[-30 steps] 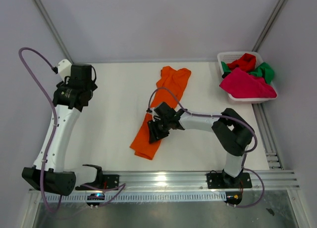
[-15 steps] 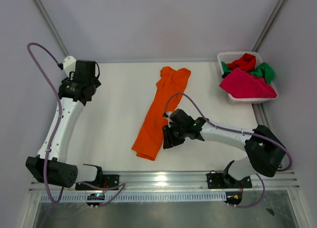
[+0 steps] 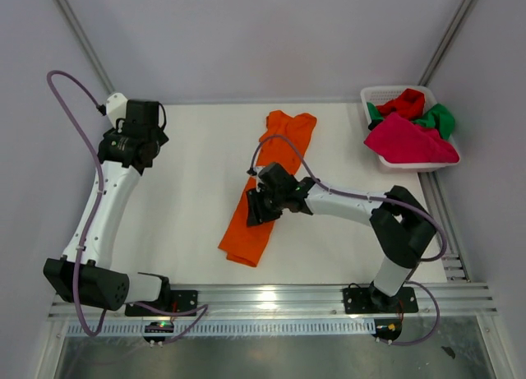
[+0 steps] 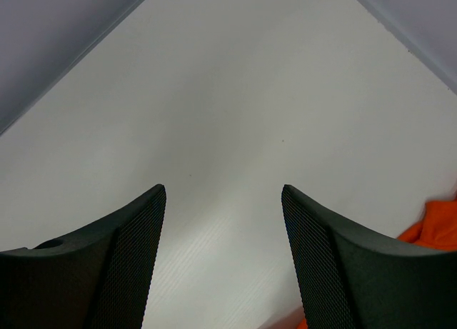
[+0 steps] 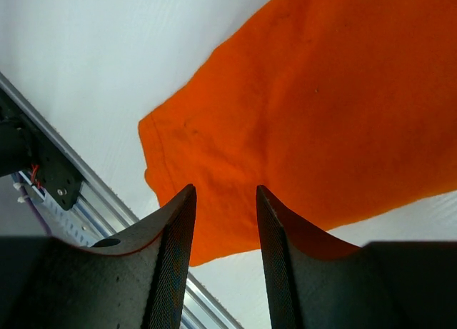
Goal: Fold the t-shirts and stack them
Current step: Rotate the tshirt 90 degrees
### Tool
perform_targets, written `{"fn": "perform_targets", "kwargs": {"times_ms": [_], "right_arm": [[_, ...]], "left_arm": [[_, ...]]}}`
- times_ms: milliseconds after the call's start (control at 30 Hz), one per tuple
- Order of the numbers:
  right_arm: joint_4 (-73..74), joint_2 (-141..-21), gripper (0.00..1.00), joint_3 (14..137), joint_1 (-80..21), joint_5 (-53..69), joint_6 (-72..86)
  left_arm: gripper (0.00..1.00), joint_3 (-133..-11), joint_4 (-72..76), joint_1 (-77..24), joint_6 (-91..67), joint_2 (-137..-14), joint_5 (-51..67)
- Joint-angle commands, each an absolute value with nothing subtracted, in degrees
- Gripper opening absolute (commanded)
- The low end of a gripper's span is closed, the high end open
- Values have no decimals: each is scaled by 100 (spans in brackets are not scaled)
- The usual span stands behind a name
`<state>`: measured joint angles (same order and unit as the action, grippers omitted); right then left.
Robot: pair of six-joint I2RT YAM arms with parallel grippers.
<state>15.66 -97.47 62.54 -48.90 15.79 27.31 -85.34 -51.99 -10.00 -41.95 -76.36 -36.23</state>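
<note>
The right gripper (image 3: 256,210) has swung back to the left since a moment ago and now hovers over the middle of the orange t-shirt (image 3: 285,136), which lies in a long, rumpled strip down the centre of the white table (image 3: 197,173). Its jaws stand partly apart with nothing between them, only orange cloth below. The left gripper (image 4: 223,193) hangs wide open over the tabletop at the far left, well apart from that shirt. A magenta-pink t-shirt (image 3: 407,142), a red t-shirt (image 3: 403,103) and a green t-shirt (image 3: 440,117) sit heaped in the white basket (image 3: 371,95) at the far right corner.
</note>
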Motion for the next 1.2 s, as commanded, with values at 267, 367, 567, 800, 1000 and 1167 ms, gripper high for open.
{"fn": "perform_targets", "kwargs": {"times_ms": [267, 367, 567, 800, 1000, 1167], "right_arm": [[1424, -10327, 44, 6346, -4887, 1644, 2733], [1503, -10292, 43, 6258, -4887, 1609, 2725], [1643, -10020, 43, 5836, -4887, 1415, 2768], [1836, -9896, 43, 5467, -4887, 1266, 2813], [2135, -9800, 43, 5335, -4887, 1090, 2804], [2250, -9493, 43, 5072, -4895, 993, 2891]], "left_arm": [[69, -8552, -4983, -976, -4227, -7576, -3753], [69, -8552, -4975, -976, -4236, -7585, -3735], [69, -8596, -4975, -967, -4271, -7594, -3718], [69, -8666, -5018, -976, -4245, -7567, -3771], [70, -8657, -5054, -967, -4228, -7523, -3823], [70, -8657, -5062, -967, -4210, -7488, -3850]]}}
